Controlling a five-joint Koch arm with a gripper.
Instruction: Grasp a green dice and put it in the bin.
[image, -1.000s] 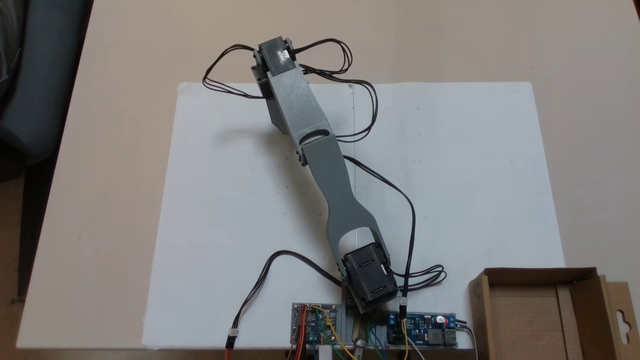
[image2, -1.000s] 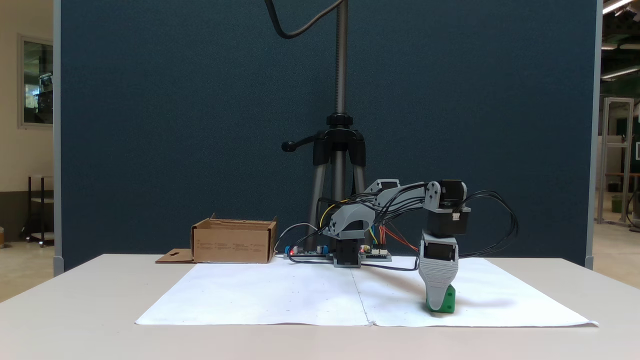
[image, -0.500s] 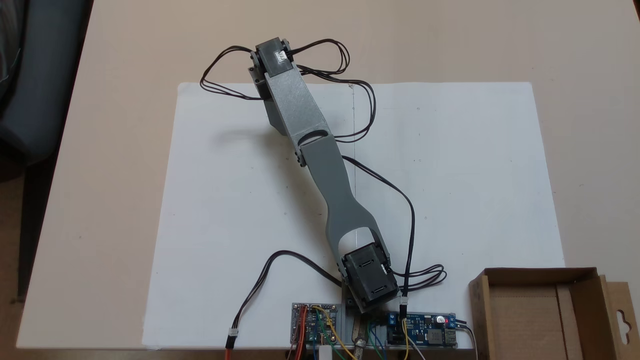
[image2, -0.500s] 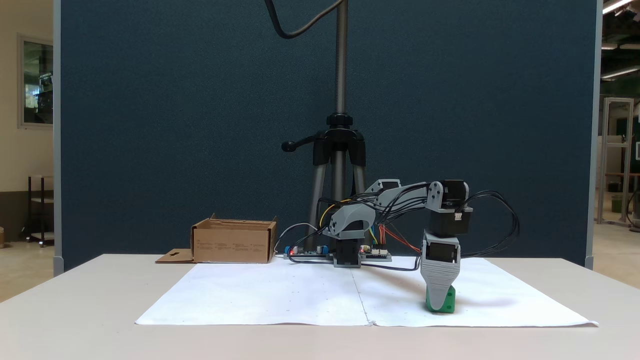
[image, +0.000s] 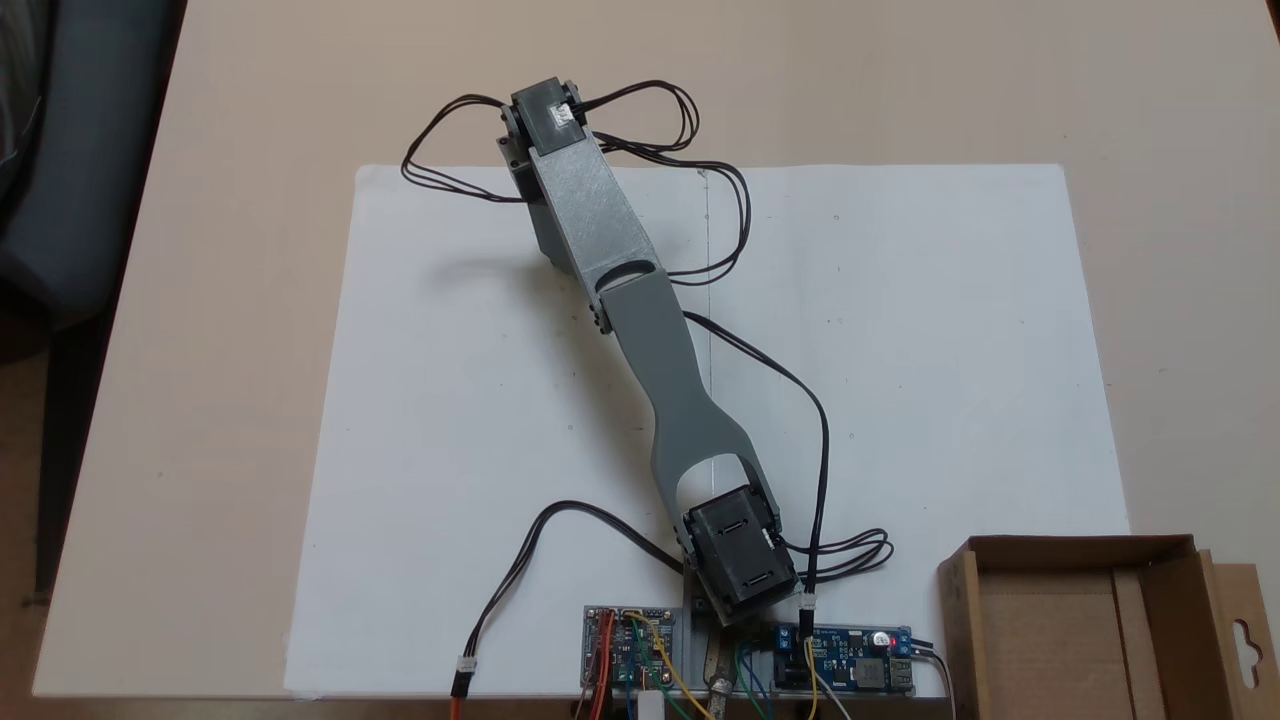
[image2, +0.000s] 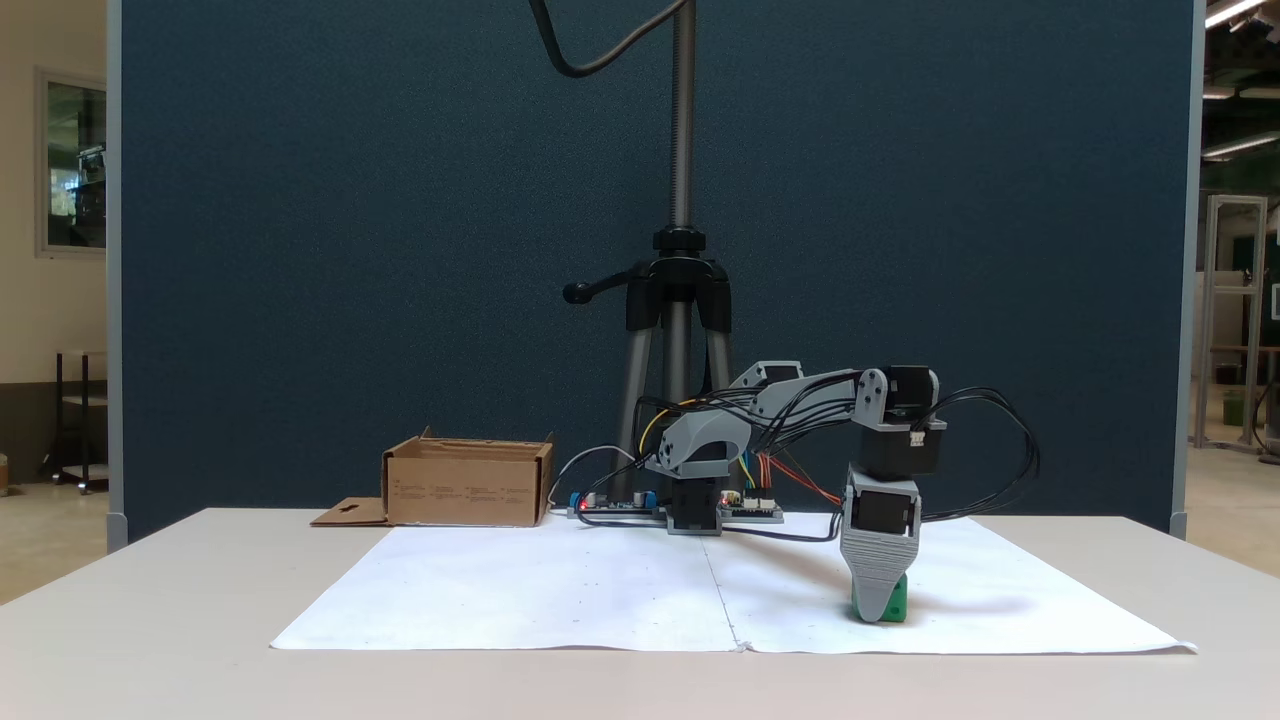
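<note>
We can read no text anywhere; the faint print on the cardboard box's (image2: 468, 488) front wall is too small to make out.

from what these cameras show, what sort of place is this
Probably a lab or workshop bench: a tripod stands behind the table, bare circuit boards sit at its edge, and a blue partition screens off an open hall.
</note>
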